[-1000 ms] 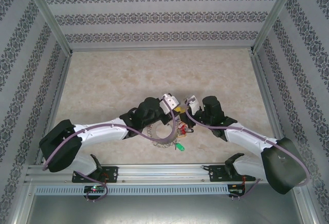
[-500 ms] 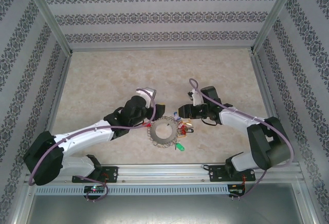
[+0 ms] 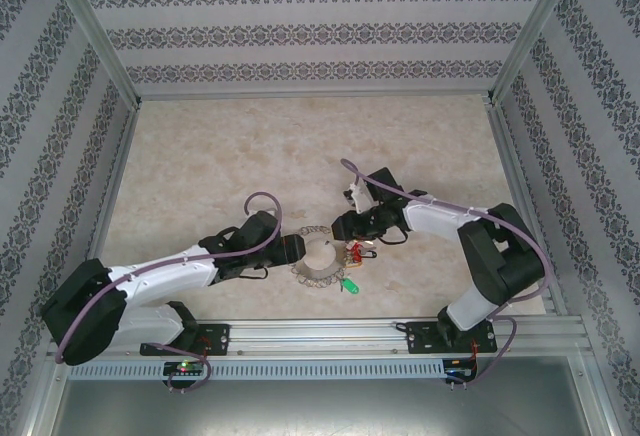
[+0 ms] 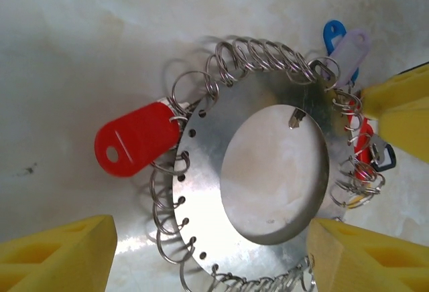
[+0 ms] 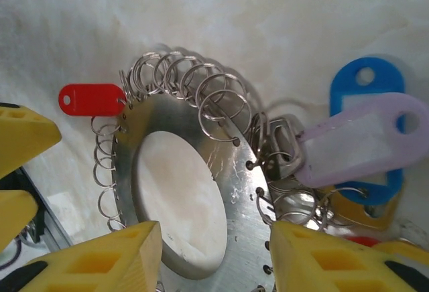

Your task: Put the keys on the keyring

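Observation:
The keyring [image 3: 318, 264] is a flat grey metal disc with a wide hole and wire loops round its rim, lying on the table between my two grippers. In the left wrist view the keyring [image 4: 208, 171] carries a red key [image 4: 134, 139], a blue key [image 4: 333, 32] and a lilac key [image 4: 352, 51]. My left gripper [image 4: 211, 238] is open, its yellow fingers [image 4: 57, 255] astride the ring's near rim. My right gripper [image 5: 214, 242] is open too, straddling the keyring [image 5: 251, 205] beside the lilac key [image 5: 362, 141] and blue key [image 5: 365, 78]. A green key [image 3: 350, 284] lies near the ring.
The marble-patterned table [image 3: 220, 156] is walled by patterned panels with metal posts. A metal rail [image 3: 320, 336] holding both arm bases runs along the near edge. Open table lies behind the ring.
The left arm swung out and both arms dropped low. The left gripper came in at the ring from the left, the right gripper from the upper right, and the ring is uncovered.

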`<control>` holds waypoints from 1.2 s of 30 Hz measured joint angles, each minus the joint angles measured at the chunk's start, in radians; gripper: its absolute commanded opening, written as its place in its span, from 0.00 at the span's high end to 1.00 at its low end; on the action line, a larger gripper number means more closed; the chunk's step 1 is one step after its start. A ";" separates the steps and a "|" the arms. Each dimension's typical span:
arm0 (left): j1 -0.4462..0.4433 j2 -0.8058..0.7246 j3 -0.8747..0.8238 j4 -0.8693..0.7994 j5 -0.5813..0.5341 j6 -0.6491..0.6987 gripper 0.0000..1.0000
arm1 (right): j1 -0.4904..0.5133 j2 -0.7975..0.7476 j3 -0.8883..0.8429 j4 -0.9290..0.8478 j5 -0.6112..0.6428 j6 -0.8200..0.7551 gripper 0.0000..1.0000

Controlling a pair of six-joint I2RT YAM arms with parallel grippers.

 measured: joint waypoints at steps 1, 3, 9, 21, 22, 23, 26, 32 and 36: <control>0.000 -0.001 0.000 0.000 0.005 -0.005 0.26 | 0.006 0.008 0.006 -0.010 0.002 -0.006 0.54; 0.000 0.002 0.000 0.000 0.016 -0.011 0.26 | 0.014 0.017 0.008 -0.026 0.004 -0.016 0.54; 0.000 0.079 0.000 0.017 0.053 -0.020 0.27 | 0.022 0.024 0.011 -0.050 0.017 -0.023 0.54; 0.000 0.169 0.038 0.046 0.086 -0.018 0.32 | 0.035 -0.053 0.008 -0.087 0.102 -0.019 0.53; 0.000 0.169 0.038 0.046 0.086 -0.018 0.33 | 0.035 -0.053 0.008 -0.088 0.109 -0.019 0.53; 0.000 0.169 0.038 0.046 0.086 -0.018 0.33 | 0.035 -0.052 0.008 -0.092 0.116 -0.019 0.54; 0.000 0.170 0.038 0.050 0.087 -0.014 0.35 | 0.035 -0.043 0.008 -0.096 0.119 -0.019 0.55; 0.000 0.215 0.059 0.078 0.109 0.005 0.38 | 0.037 0.008 0.014 -0.098 0.091 -0.023 0.63; 0.000 0.248 0.084 0.085 0.113 0.013 0.39 | 0.043 0.029 0.026 -0.093 0.061 -0.014 0.64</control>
